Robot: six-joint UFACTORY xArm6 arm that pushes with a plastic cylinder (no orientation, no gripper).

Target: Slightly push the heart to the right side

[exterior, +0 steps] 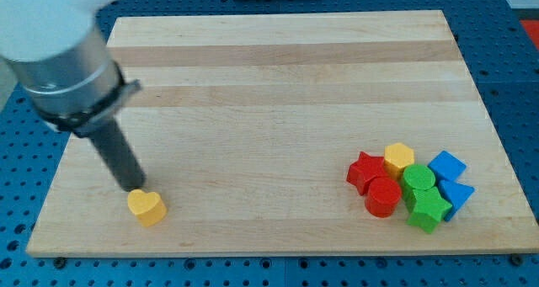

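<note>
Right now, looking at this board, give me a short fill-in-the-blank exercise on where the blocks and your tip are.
1. My tip sits just to the view's upper left of the yellow ____ block.
2. The red star lies at the view's ____ end of the cluster.
3. The yellow hexagon is the cluster's block nearest the view's ____.
4. The green star sits directly below the green ____.

Missing words: heart; left; top; cylinder
</note>
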